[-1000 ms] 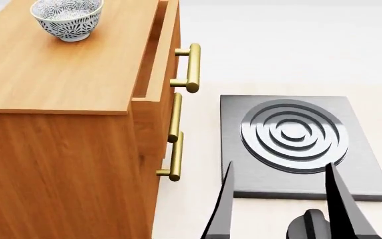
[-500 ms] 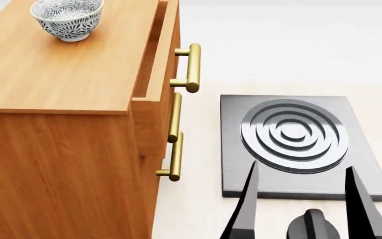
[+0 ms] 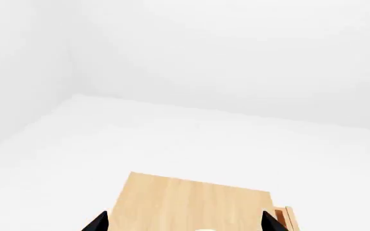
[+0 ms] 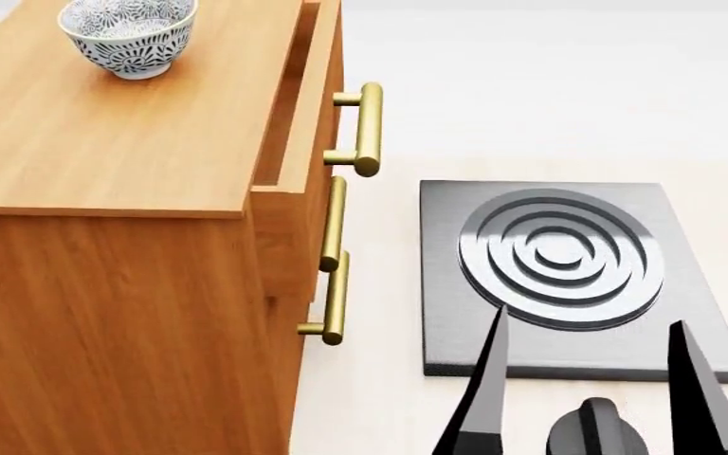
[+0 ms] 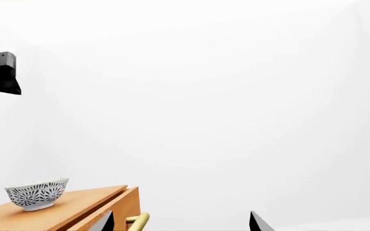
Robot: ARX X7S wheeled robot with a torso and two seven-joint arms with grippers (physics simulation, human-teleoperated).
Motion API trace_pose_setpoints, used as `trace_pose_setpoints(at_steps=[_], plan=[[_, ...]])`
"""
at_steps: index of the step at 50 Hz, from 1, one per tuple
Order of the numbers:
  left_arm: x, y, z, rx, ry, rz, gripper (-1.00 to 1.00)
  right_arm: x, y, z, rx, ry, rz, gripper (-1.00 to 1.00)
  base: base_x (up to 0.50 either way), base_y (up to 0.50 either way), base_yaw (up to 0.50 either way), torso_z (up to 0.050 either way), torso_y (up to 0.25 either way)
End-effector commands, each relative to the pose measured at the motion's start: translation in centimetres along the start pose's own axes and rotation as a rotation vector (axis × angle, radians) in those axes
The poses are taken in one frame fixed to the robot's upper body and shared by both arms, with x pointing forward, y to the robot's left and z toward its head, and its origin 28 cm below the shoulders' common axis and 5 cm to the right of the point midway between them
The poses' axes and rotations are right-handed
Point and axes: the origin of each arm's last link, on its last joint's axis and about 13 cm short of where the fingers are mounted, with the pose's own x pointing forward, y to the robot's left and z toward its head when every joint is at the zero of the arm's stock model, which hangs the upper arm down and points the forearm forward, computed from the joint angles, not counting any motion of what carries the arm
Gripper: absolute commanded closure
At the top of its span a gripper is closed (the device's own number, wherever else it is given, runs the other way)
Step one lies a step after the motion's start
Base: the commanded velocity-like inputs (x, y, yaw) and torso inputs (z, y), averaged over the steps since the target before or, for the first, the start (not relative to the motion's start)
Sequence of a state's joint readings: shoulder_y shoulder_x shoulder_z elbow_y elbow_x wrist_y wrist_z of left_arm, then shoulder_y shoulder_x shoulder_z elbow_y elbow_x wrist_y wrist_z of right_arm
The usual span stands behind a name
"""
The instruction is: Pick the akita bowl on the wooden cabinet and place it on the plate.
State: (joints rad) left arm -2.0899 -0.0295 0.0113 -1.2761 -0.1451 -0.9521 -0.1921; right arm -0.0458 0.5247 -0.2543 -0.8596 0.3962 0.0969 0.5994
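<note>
The akita bowl (image 4: 128,33), white with a dark net pattern, stands upright at the far end of the wooden cabinet's (image 4: 111,142) top. It also shows in the right wrist view as the bowl (image 5: 37,194) on the cabinet (image 5: 75,207). My right gripper (image 4: 591,317) is open and empty. It is low at the front right over a dark burner slab, far from the bowl. My left gripper (image 3: 183,220) is open above the cabinet top (image 3: 191,202); only its two tips show in the left wrist view. The plate is out of view.
A dark grey slab with raised concentric rings (image 4: 560,256) lies on the pale floor to the right of the cabinet. Brass bar handles (image 4: 367,128) stick out of the cabinet front, and the top drawer stands slightly pulled out. The black thing at the upper left of the right wrist view is my left gripper.
In the head view my right gripper's fingers have shifted to the right, staying open. The bowl and the cabinet have not moved.
</note>
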Motion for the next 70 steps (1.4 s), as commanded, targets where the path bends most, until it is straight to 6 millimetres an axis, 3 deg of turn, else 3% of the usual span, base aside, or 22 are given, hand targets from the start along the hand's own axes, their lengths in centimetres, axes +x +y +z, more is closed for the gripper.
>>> trace_pose_setpoints(at_steps=[1,22,33,46,70], plan=[[-1.1,1.8,-0.1,0.121,0.152,0.13,-1.0,0.0,0.0,-0.2,0.003,0.004,0.003,-1.0,0.0,0.0,0.0,0.0,0.0],[-1.5,1.8,-0.9,0.098,0.291,-0.014,-1.0,-0.1,0.1,-0.1,0.007,0.001,0.009,-1.0,0.0,0.0,0.0,0.0,0.0],[-1.5,1.4,-0.2,0.1,0.211,-0.09,-1.0,0.0,0.1,-0.1,0.007,0.003,0.012,-1.0,0.0,0.0,0.0,0.0,0.0],[-0.9,1.0,0.3,0.103,0.09,-0.048,-1.0,-0.1,0.2,-0.1,0.005,0.004,0.016,-1.0,0.0,0.0,0.0,0.0,0.0],[-0.6,1.7,-0.2,0.066,0.122,0.0,-1.0,-0.1,0.3,-0.1,0.006,0.005,0.019,-1.0,0.0,0.0,0.0,0.0,0.0]])
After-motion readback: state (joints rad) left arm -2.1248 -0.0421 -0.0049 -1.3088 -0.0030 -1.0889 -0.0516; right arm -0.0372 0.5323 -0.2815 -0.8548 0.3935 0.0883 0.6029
